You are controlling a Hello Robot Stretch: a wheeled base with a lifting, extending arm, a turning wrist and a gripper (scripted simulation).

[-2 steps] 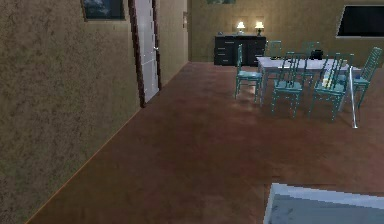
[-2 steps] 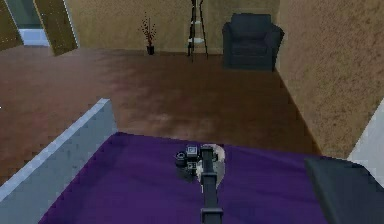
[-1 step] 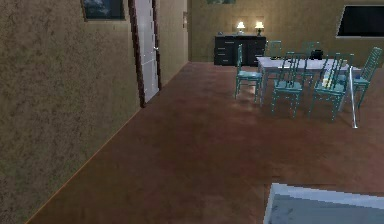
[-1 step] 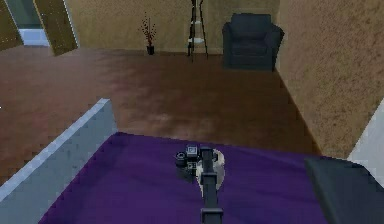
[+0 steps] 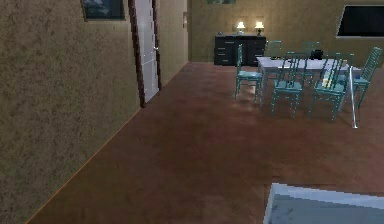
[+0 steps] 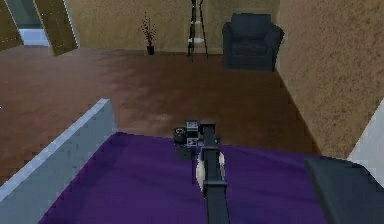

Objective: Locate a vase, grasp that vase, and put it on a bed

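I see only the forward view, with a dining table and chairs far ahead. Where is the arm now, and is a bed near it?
Observer: In the arm side view the arm reaches out over a purple bed.
Operator: Does the end effector hold anything?
Observer: I cannot tell; the end effector shows against the bed's far edge.
Operator: What stands beyond the bed?
Observer: A dark armchair stands farther out on that side.

bed: purple-covered bed (image 6: 120, 190), foreground
arm: dark square bar (image 6: 214, 195) over bed
far wall: dark blue armchair (image 6: 250, 40), tripod lamp (image 6: 196, 30)
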